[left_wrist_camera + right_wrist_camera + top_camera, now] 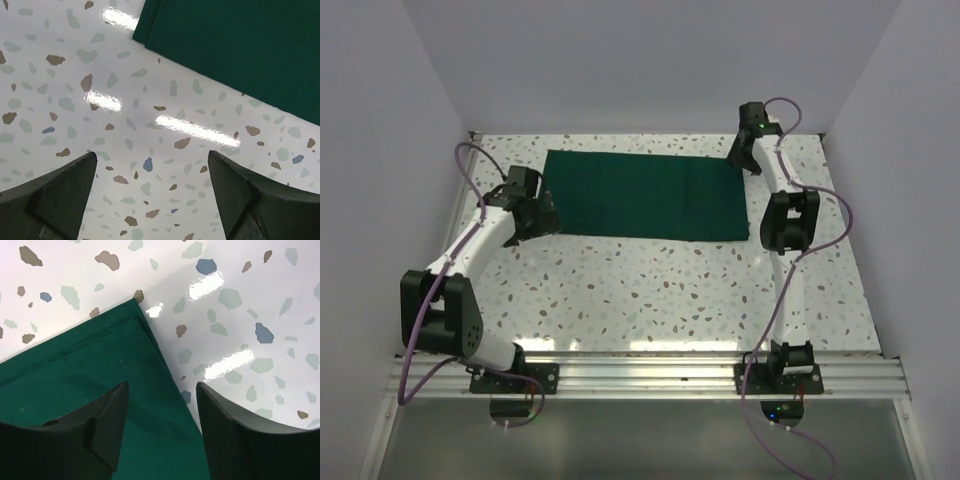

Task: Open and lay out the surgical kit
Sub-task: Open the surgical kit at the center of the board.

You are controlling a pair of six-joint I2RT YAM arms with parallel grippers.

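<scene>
left gripper point(152, 160) is wide open and empty, green drape point(240, 45) just ahead of it; right gripper point(161, 390) is half-open straddling the drape's edge near its corner, nothing pinched yet, probably lining up to unfold

Left jaws stood wide apart, dark tips low in view, only speckled counter point(75, 75) showing between them. Dark green drape point(240, 50) lay flat on the counter beyond the tips, one corner and a long straight edge visible, apart from both jaws. Glare streaks crossed the glossy counter.
</scene>
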